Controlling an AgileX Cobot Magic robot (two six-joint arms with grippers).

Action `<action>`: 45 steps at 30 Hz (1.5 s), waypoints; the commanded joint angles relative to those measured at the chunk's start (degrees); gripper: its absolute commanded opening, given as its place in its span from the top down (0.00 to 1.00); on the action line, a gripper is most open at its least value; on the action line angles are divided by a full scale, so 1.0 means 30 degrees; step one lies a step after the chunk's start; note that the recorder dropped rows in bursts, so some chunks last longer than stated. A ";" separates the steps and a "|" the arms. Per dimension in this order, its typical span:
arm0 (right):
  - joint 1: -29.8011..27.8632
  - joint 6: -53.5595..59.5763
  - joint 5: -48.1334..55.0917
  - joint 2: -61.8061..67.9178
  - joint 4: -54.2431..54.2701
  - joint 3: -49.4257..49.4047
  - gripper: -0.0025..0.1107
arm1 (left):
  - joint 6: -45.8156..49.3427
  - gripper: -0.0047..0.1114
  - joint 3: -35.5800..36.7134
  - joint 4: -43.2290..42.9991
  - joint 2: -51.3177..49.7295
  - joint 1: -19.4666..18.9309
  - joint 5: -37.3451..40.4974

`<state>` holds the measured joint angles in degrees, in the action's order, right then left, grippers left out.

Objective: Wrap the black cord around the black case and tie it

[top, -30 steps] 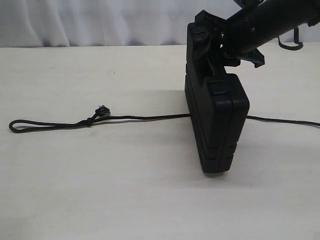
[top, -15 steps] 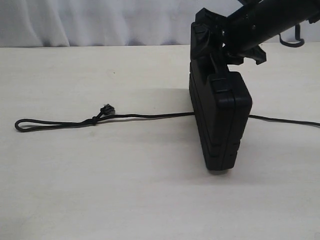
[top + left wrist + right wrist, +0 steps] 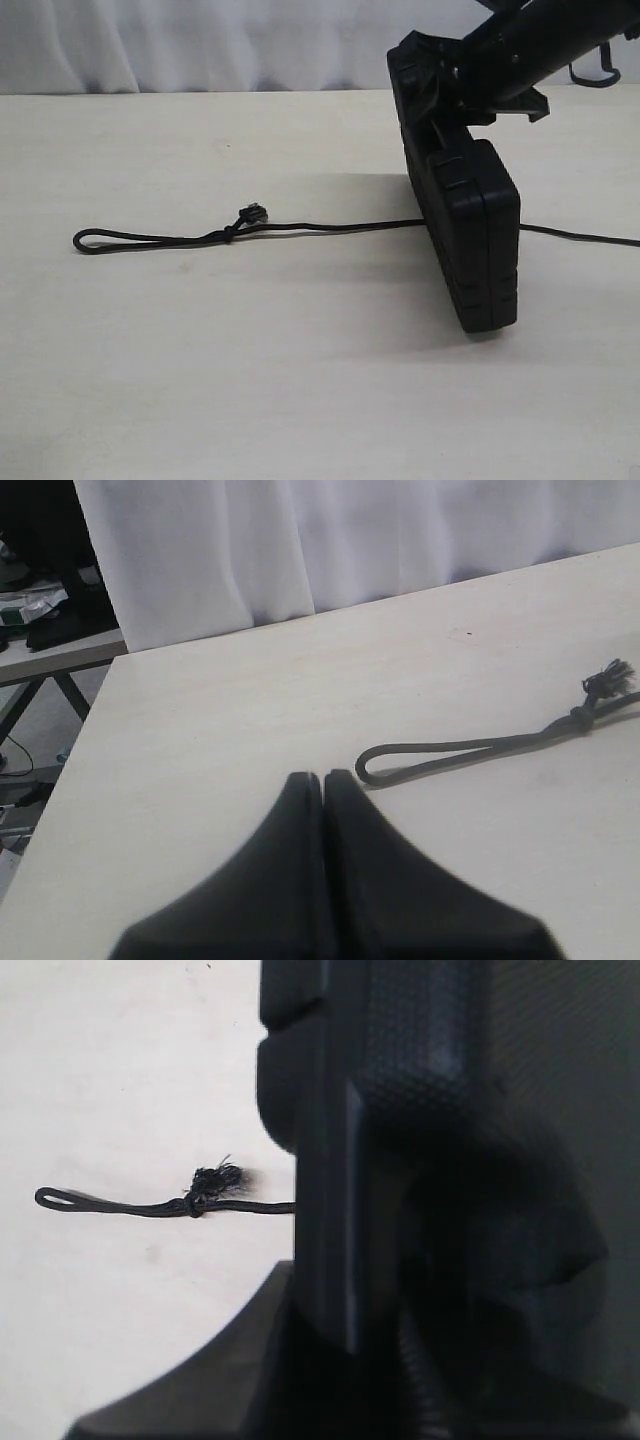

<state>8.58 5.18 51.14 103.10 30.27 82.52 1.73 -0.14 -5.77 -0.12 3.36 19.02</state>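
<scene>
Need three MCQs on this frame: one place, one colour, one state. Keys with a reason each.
1. In the exterior view, the knot of the black cord lies: A) left of the black case B) on top of it C) right of it.
2. The table is: A) green B) pale beige C) black.
3. The black case: A) lies flat B) lies open C) stands on edge.

A: the knot rests on the table, left of the case.
B: light wood tone throughout.
C: its narrow side is down on the table.
</scene>
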 commanded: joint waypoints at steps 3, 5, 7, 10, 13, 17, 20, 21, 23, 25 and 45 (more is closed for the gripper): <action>-0.0252 0.0393 -0.0102 0.0261 -0.0475 -0.0216 0.94 | 0.0060 0.96 0.0048 0.0114 0.0040 -0.0040 -0.0139; -0.0252 0.0802 -0.0102 0.0174 0.0614 -0.0216 0.94 | 0.0060 0.96 0.0048 0.0114 0.0040 -0.0040 -0.0139; -0.0252 0.1311 -0.0102 -0.0005 0.2055 -0.0216 0.94 | 0.0060 0.96 0.0048 0.0114 0.0040 -0.0040 -0.0139; -0.0400 0.1549 -0.0062 -0.0170 0.4080 -0.0216 0.94 | 0.0060 0.96 0.0048 0.0114 0.0040 -0.0040 -0.0139; -0.0637 0.2374 0.0282 -0.0377 0.6292 -0.0216 0.94 | 0.0060 0.96 0.0048 0.0114 0.0040 -0.0040 -0.0139; -0.0688 0.3548 0.0409 -0.0935 0.9011 -0.0664 0.94 | 0.0060 0.96 0.0048 0.0114 0.0040 -0.0040 -0.0139; -0.0688 0.4117 0.0270 -0.1214 1.0344 -0.1423 0.94 | 0.0060 0.96 0.0048 0.0114 0.0040 -0.0040 -0.0139; -0.0688 0.4615 0.0270 -0.1214 1.1093 -0.1820 0.94 | 0.0060 0.96 0.0048 0.0114 0.0040 -0.0040 -0.0139; -0.0688 0.6043 0.0112 -0.1170 1.3083 -0.3007 0.94 | 0.0060 0.96 0.0048 0.0114 0.0040 -0.0040 -0.0139; -0.0688 0.7882 0.0075 -0.0946 1.5479 -0.4293 0.94 | 0.0060 0.96 0.0048 0.0114 0.0040 -0.0040 -0.0139; -0.1436 1.1216 0.0430 0.0009 1.8238 -0.5873 0.94 | 0.0060 0.96 0.0048 0.0122 0.0040 -0.0040 -0.0173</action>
<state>6.14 35.87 52.26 103.28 85.39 64.87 1.73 -0.14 -5.77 -0.12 3.36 19.02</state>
